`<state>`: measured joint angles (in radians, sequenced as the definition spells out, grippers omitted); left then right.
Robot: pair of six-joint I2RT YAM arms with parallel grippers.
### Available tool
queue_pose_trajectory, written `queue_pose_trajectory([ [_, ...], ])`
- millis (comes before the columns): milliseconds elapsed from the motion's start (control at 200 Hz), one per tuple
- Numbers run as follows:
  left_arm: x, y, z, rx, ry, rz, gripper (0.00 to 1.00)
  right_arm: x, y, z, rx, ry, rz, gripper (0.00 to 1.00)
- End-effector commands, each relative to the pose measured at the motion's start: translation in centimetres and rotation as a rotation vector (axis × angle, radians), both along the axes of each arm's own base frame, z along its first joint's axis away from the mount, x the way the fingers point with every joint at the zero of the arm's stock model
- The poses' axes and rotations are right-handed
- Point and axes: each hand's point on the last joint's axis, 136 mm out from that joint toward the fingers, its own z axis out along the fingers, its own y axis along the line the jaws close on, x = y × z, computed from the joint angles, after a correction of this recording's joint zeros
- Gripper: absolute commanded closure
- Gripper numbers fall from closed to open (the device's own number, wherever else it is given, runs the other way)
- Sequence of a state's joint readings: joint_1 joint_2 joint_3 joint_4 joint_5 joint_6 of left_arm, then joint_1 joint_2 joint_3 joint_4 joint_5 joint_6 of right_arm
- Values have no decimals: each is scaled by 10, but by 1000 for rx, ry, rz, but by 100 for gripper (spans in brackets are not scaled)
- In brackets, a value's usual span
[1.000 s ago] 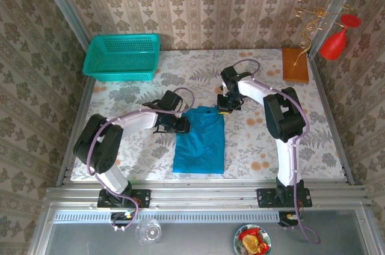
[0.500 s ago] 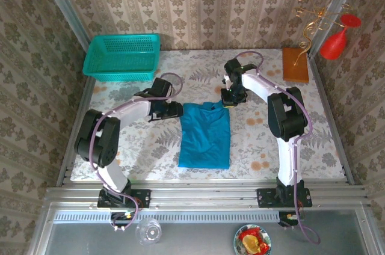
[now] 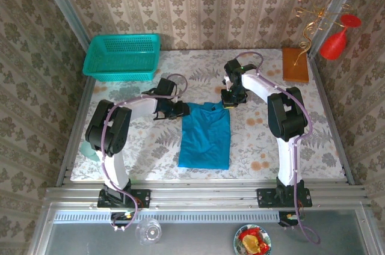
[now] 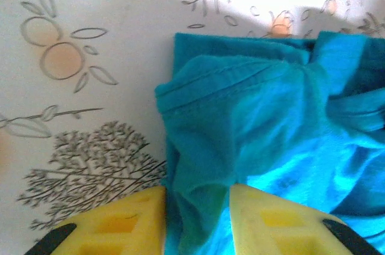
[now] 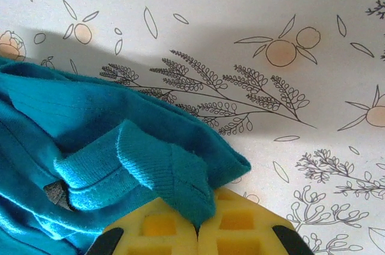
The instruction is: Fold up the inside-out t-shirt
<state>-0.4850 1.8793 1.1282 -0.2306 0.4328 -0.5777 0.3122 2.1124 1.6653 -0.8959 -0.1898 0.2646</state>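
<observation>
The inside-out t-shirt (image 3: 204,138) lies on the floral table as a narrow teal rectangle, its long side running from near to far. My left gripper (image 3: 178,110) is at its far left corner. In the left wrist view a bunched fold of the t-shirt (image 4: 271,104) fills the gap of the left gripper (image 4: 198,193), and both yellow fingers (image 4: 126,222) are closing on it. My right gripper (image 3: 229,102) is at the far right corner. There the ribbed edge of the t-shirt (image 5: 90,122) is pinched in the right gripper (image 5: 197,204), whose jaws are tight together.
A turquoise mesh basket (image 3: 122,56) stands at the far left of the table. An orange-brown board (image 3: 295,64) lies at the far right, with a red glass (image 3: 334,44) hanging beside it. Bare tablecloth (image 3: 271,141) lies on both sides of the shirt.
Both grippers have dragged the shirt's far edge away from the bases and a little right, straightening it. The left gripper opened briefly and is now closing again on the left corner.
</observation>
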Motion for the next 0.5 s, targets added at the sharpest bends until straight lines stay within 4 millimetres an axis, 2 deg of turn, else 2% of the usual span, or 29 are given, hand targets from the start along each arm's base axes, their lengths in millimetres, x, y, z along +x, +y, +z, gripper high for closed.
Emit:
queue_pose_trajectory([
  [0, 1, -17, 5, -75, -8, -24, 76, -12, 0, 7, -4, 26, -1, 100],
  [235, -2, -39, 27, -150, -72, -90, 96, -13, 1, 5, -10, 32, 0, 100],
  [350, -5, -50, 39, -188, -92, -119, 100, -14, -1, 3, -21, 39, 1, 100],
  [495, -4, -51, 33, -175, -80, -118, 100, -16, -2, 0, -24, 49, 3, 100],
])
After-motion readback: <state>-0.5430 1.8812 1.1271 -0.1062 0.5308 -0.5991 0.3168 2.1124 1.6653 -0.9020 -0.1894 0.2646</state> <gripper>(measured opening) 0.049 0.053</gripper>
